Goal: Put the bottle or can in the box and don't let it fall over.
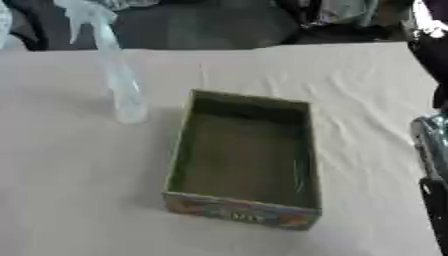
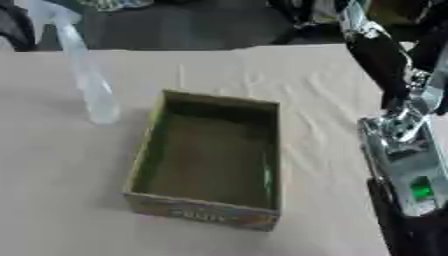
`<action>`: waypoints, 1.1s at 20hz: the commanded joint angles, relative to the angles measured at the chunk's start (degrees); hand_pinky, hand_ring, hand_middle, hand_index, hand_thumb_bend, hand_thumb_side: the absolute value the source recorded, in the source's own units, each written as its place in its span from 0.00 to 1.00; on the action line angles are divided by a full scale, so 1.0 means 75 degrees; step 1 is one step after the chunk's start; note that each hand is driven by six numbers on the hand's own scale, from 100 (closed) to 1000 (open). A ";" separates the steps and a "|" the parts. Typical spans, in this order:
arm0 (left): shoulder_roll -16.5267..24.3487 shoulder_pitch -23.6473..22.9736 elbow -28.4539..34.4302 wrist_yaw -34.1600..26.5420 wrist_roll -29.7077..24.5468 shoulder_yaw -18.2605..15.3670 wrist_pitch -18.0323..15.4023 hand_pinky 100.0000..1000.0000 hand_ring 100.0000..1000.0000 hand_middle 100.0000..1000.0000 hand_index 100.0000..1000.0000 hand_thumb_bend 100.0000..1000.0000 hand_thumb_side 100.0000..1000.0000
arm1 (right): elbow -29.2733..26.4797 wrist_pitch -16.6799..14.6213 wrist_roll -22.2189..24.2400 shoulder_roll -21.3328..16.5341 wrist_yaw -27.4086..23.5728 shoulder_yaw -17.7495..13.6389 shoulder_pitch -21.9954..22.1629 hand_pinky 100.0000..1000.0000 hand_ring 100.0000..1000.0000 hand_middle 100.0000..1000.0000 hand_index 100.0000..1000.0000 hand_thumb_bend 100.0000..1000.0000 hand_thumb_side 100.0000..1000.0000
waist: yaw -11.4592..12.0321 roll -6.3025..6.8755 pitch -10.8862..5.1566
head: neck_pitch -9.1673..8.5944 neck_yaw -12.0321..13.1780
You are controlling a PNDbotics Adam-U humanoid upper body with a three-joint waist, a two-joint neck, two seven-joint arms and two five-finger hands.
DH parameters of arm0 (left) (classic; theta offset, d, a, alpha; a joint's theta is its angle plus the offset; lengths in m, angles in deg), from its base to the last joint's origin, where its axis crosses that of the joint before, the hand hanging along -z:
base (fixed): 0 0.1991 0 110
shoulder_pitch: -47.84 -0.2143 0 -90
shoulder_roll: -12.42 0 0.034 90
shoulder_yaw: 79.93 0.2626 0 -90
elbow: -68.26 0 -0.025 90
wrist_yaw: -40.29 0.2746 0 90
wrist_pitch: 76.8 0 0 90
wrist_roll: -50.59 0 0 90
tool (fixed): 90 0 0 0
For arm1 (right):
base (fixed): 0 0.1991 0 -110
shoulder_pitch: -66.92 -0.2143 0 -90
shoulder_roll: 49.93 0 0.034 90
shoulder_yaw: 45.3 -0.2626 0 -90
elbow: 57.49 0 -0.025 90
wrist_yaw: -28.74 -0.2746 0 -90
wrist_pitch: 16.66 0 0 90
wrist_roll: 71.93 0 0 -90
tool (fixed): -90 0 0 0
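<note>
A clear, pale bottle [image 1: 125,97] shows left of the box as a long blurred streak that slants up toward the far left edge of the table. Its lower end is on or just above the cloth, and I cannot tell which. The open cardboard box [image 1: 241,212] lies at the middle of the table with nothing inside, its printed short wall facing me. The bottle is apart from the box's left wall. Only my right arm [image 2: 398,137] shows, black and silver, along the right edge. Its hand shows in both views.
A wrinkled beige cloth [image 1: 79,190] covers the table. Dark floor and cluttered shapes lie beyond the far edge. My right arm stands to the right of the box, with a strip of cloth between them.
</note>
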 commanded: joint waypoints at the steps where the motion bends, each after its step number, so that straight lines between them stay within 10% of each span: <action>1: 0.0254 0.0070 0.0155 0.0060 -0.0018 -0.0008 -0.0014 0.82 0.80 0.93 0.82 0.12 0.80 | -0.0167 -0.0016 0.0004 -0.0075 0.0012 -0.0046 -0.0102 0.80 0.56 0.77 0.78 0.65 0.10 | -0.0007 0.0010 -0.0176 | -0.0068 0.0001; 12: 0.0213 0.0054 0.0155 -0.0452 -0.0107 0.0153 0.0063 0.72 0.74 0.91 0.88 0.16 0.84 | -0.0167 -0.0010 0.0001 -0.0078 0.0013 -0.0043 -0.0111 0.80 0.56 0.77 0.78 0.65 0.10 | -0.0032 0.0012 -0.0164 | -0.0064 0.0008; 16: 0.0192 0.0042 0.0155 -0.1800 -0.0317 0.0304 0.0045 0.41 0.45 0.80 0.92 0.25 0.88 | -0.0167 -0.0007 -0.0004 -0.0075 0.0011 -0.0043 -0.0116 0.80 0.56 0.77 0.78 0.65 0.10 | -0.0045 0.0014 -0.0162 | -0.0083 0.0005; 19: 0.0166 0.0036 0.0155 -0.3198 -0.0491 0.0466 -0.0050 0.05 0.16 0.53 0.96 0.42 0.92 | -0.0167 -0.0002 -0.0004 -0.0072 0.0007 -0.0038 -0.0120 0.80 0.56 0.77 0.78 0.65 0.10 | -0.0058 0.0015 -0.0158 | -0.0098 0.0012; 22: 0.0176 0.0022 0.0132 -0.4806 -0.0703 0.0624 -0.0046 0.00 0.00 0.32 0.99 0.64 1.00 | -0.0167 0.0001 -0.0005 -0.0075 0.0003 -0.0036 -0.0121 0.80 0.56 0.77 0.78 0.65 0.10 | -0.0063 0.0014 -0.0153 | -0.0109 0.0018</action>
